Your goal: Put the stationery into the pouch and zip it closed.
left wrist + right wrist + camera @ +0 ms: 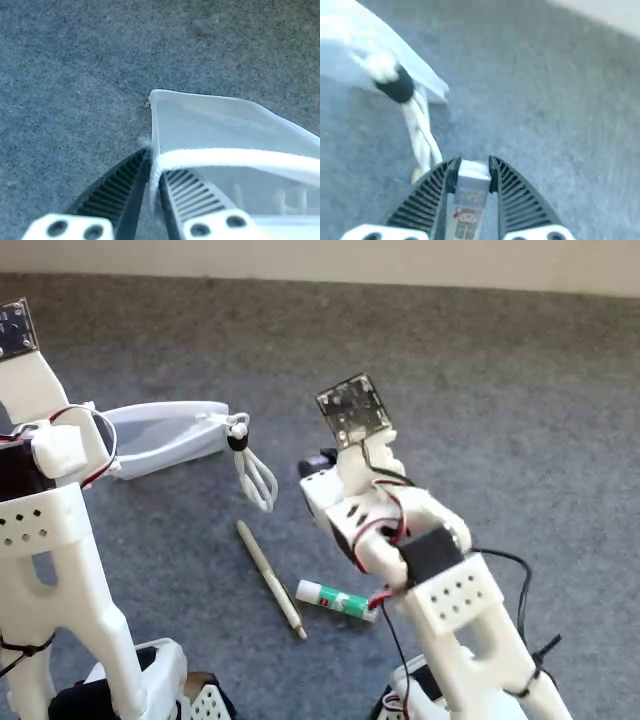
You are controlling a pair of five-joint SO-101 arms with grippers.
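The left gripper [152, 167] was clenched on the mesh pouch [220, 130] rim. The right gripper [470, 167], near the pouch's cord [420, 130], grasped a small labelled block [468, 197]. I judged the loading step was in hand, and next the block needed carrying into the pouch opening.

Surface [500, 390]: grey, speckled. Pouch [165, 440]: white, see-through, fine ribbed stripes, solid white rim. Cord [255, 475] at pouch's 4 o'clock: white, with black bead [237, 441]. Pen [270, 580]: beige. Glue stick [335, 600] at pen's 3 o'clock: white, green label. My left gripper [155, 170] and right gripper [472, 167]: black, ribbed, white mounts. Small block [470, 192] in right gripper: white, red-green print.
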